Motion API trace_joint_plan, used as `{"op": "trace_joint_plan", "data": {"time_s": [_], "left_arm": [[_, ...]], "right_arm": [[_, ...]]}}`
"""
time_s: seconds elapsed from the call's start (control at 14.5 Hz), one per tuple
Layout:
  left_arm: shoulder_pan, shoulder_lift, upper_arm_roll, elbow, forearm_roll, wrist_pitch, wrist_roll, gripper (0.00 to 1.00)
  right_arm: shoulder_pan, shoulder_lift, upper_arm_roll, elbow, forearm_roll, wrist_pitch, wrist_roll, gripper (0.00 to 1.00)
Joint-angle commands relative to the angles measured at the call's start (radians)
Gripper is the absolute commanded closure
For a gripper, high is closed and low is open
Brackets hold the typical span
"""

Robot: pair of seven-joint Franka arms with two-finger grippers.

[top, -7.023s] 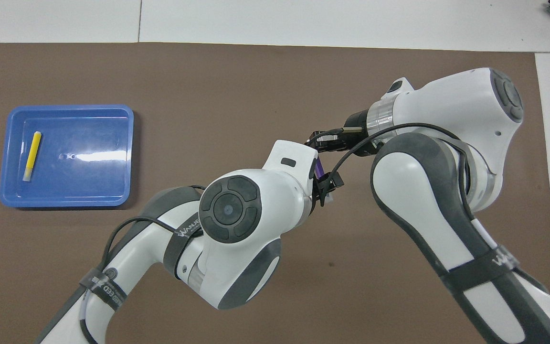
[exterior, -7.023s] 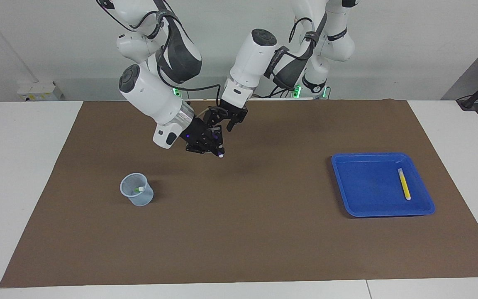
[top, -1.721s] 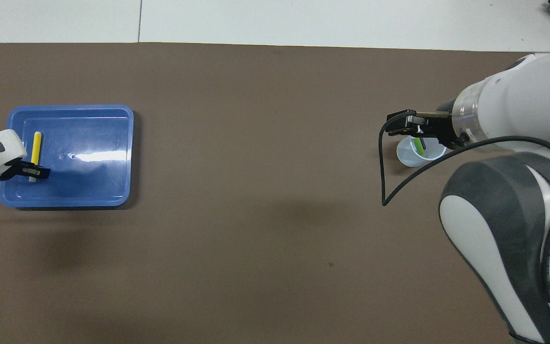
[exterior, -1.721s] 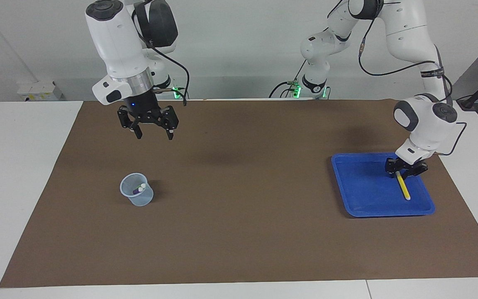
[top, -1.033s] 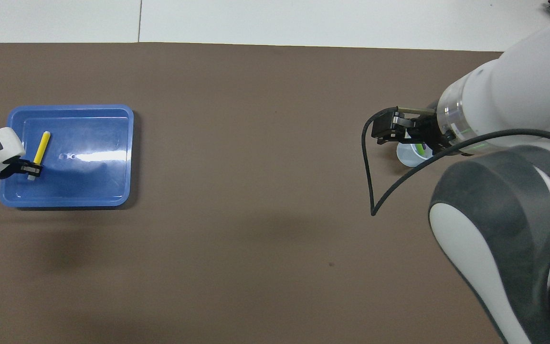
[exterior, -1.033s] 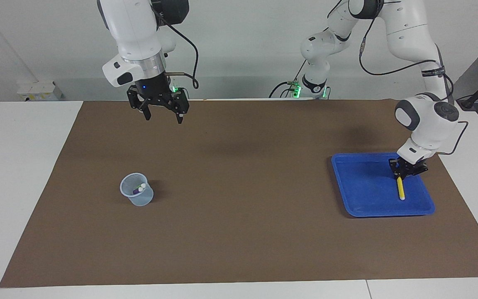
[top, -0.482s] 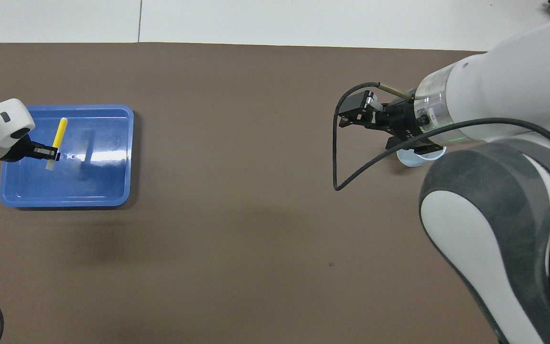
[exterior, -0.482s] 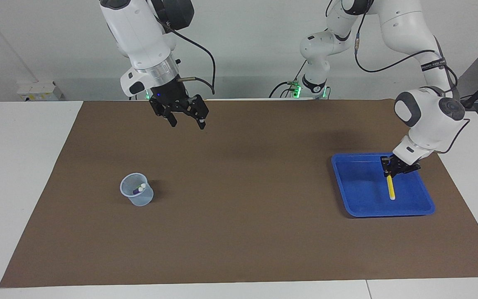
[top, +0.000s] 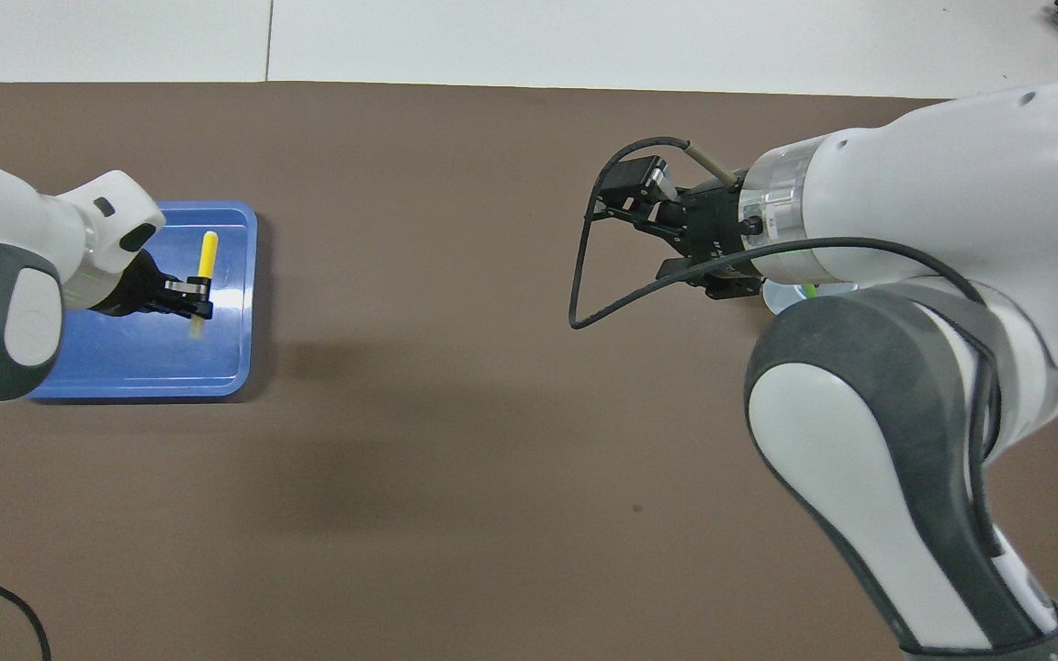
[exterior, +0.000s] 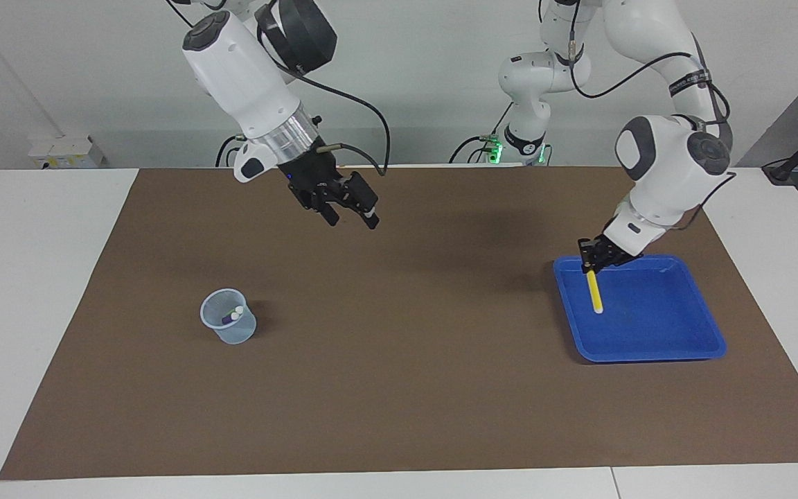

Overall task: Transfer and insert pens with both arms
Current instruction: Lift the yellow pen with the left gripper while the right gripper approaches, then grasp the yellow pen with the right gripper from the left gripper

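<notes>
A clear cup [exterior: 228, 326] stands on the brown mat [exterior: 399, 402] toward the right arm's end of the tabletop [exterior: 39, 277]. Two pens lean inside it with their pale caps up at the rim. One is the purple pen [exterior: 224, 320], and in the overhead view the green pen [top: 808, 291] shows at the cup's edge, where the arm hides most of the cup.

The right arm [exterior: 246, 66] reaches out from its base and slants down over bare mat in the middle of the tabletop. Its jaws stand wide open and hold nothing. They are well apart from the cup and up in the air. A black cable loops from the wrist.

The left arm [exterior: 662, 166] bends down over the blue tray [exterior: 648, 350], which lies on the mat toward that arm's end of the tabletop. Its jaws are closed on the yellow pen [exterior: 593, 291], gripping it near the middle, toward its pale end. The pen is held about level, with its yellow end over the tray floor close to the tray's edge that faces the middle of the tabletop. It looks lifted off the tray, though I cannot tell for sure whether it touches. The rest of the tray holds nothing else that I can see
</notes>
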Motion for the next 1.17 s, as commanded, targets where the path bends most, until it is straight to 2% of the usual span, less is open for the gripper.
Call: {"op": "trace_joint_plan", "data": {"time_s": [0.0, 0.14, 0.28, 0.41, 0.62, 1.1], "left_arm": [[-0.106, -0.035, 0.014, -0.012, -0.069, -0.024, -0.142, 1.00], [-0.178, -0.054, 0.007, -0.014, -0.106, -0.038, -0.246, 1.00], [-0.262, -0.071, 0.003, -0.008, -0.156, -0.028, -0.375, 1.00], [-0.330, -0.085, 0.002, -0.006, -0.199, -0.008, -0.464, 1.00], [-0.407, -0.088, -0.010, -0.007, -0.224, 0.061, -0.573, 1.00], [-0.556, -0.075, -0.021, -0.011, -0.272, 0.310, -0.777, 1.00]], "right_arm": [[0.015, 0.027, 0.002, -0.022, 0.059, 0.077, -0.014, 0.00], [0.059, 0.071, 0.002, -0.022, 0.065, 0.140, -0.106, 0.00], [0.056, 0.088, 0.002, -0.025, 0.068, 0.142, -0.297, 0.00], [0.047, 0.090, 0.002, -0.043, 0.126, 0.145, -0.401, 0.00], [0.061, 0.119, 0.002, -0.045, 0.129, 0.173, -0.430, 0.00], [0.082, 0.113, 0.002, -0.085, 0.111, 0.185, -0.499, 0.04]]}}
